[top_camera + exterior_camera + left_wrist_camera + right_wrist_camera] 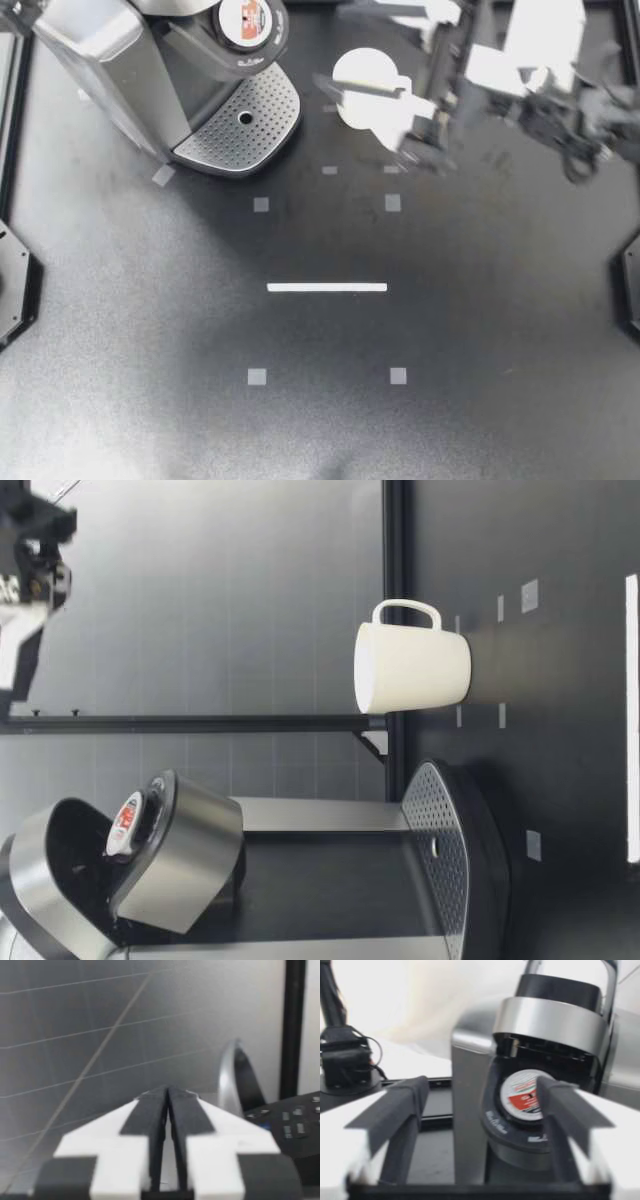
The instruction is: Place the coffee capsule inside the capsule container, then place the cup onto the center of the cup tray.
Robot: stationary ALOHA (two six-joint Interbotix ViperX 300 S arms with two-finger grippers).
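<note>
One white cup point(362, 62) stands on the black table point(320, 420) beside the coffee machine point(100, 50), well off the perforated cup tray point(215, 140). The coffee capsule point(247, 20) sits in the capsule container point(215, 35). The right gripper point(345, 48) hangs blurred over the cup, pointing toward the machine. From table height, the cup is upright with its handle on the side away from the machine, clear of the tray. The capsule rests in the tilted container under the raised lid point(40, 870). At the left wrist, the left gripper point(167, 1092) has its fingers pressed together on nothing and faces the back wall, with the machine's lid just beside it. At the right wrist, the fingers are spread wide and empty, and the capsule lies in its container ahead, between them.
</note>
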